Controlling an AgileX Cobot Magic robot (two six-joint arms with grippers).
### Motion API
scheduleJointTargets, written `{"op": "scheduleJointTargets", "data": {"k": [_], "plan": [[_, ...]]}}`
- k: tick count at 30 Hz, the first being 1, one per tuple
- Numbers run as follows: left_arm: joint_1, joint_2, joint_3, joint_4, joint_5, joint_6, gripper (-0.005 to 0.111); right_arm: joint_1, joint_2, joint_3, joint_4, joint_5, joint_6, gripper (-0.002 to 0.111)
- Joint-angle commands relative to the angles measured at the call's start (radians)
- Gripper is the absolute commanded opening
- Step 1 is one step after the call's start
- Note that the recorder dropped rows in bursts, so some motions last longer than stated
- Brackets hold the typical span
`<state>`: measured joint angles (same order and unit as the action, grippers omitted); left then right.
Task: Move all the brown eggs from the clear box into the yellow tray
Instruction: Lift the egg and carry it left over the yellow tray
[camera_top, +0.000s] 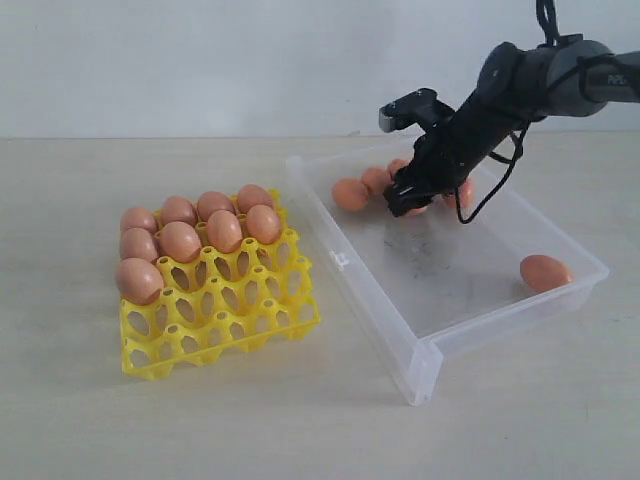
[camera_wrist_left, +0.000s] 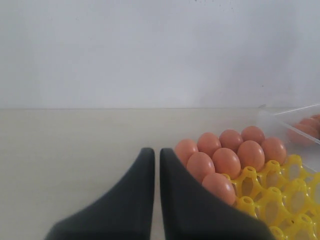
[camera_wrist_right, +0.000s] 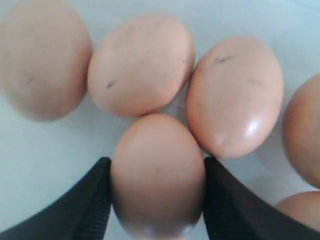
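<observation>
Table (camera_top: 100, 420) | yellow tray (camera_top: 232, 332): nine brown eggs (camera_top: 180, 241) | clear box (camera_top: 425, 372): right gripper (camera_wrist_right: 156, 165) grips egg (camera_wrist_right: 157, 180)

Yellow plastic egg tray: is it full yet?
Partly full. The yellow plastic tray holds brown oval eggs in some cells; many cells gape empty.

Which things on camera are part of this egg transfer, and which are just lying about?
In the job:
- brown eggs waiting in the clear box
- gripped egg, between the right gripper fingers
- seated eggs in the yellow tray

Just there:
- left gripper, shut and empty beside the tray
- table
- wall
</observation>
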<state>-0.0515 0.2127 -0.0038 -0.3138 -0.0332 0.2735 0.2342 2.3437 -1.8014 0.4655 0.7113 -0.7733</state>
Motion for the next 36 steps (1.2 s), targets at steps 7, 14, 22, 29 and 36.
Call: {"op": "scheduleJointTargets", "data": {"k": [7,14,22,29,36], "plan": [[-0.007,0.003,0.004,-0.005,-0.012,0.005,0.004,-0.014,-0.08,0.293,1.121,-0.194,-0.776,0.0],[-0.007,0.003,0.004,-0.005,-0.012,0.005,0.004,0.006,-0.101,0.429,1.279,0.106,-1.19,0.0],[-0.007,0.003,0.004,-0.005,-0.012,0.005,0.004,0.045,-0.116,0.435,1.279,0.347,-1.335,0.0],[-0.007,0.003,0.004,-0.005,-0.012,0.005,0.004,0.08,-0.139,0.435,1.279,0.51,-1.355,0.0],[-0.007,0.003,0.004,-0.005,-0.012,0.005,0.004,0.222,-0.137,0.435,1.279,0.401,-1.354,0.0]]}}
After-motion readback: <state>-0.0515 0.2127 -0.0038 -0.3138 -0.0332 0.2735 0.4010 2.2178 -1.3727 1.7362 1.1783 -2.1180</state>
